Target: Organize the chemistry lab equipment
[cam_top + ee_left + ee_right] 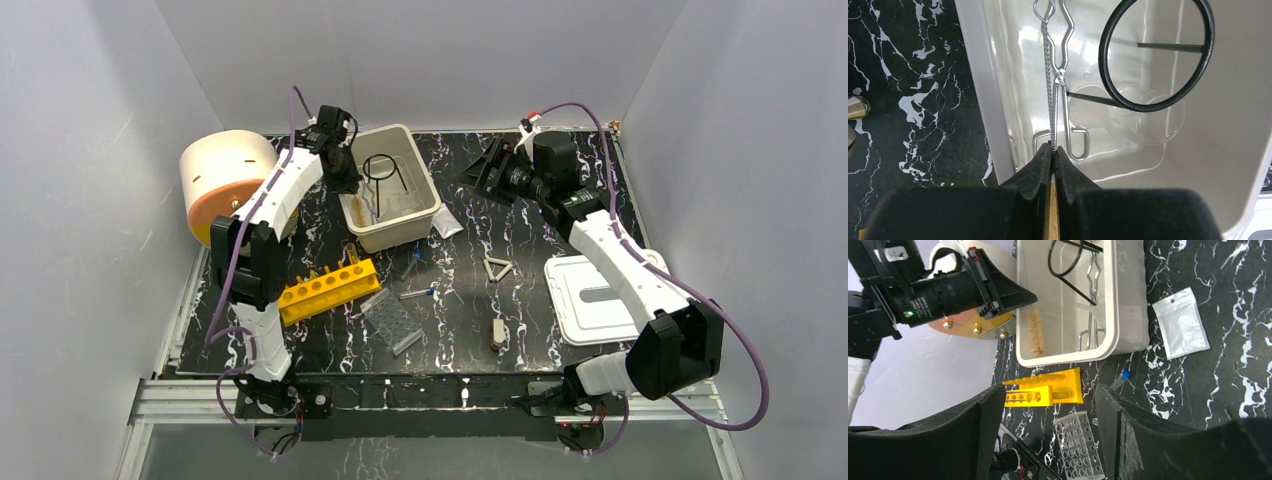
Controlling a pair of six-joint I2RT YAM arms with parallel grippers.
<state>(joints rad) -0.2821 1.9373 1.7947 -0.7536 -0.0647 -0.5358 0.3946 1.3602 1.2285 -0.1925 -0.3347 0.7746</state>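
Both my arms are the same build: left arm (285,190) and right arm (620,260) have white plastic shells on the long links and black boxy housings at the joints. A purple cable (745,370) runs along each, and the right one's makes a big loop at 4 o'clock in the top view. Left gripper (1052,146) is matte black with two wedge fingers. Right gripper (1048,390) is black too, with broad grainy fingers (963,440). From the right wrist I see a green light (909,313) and a white sticker (895,254) on the left wrist's black barrel
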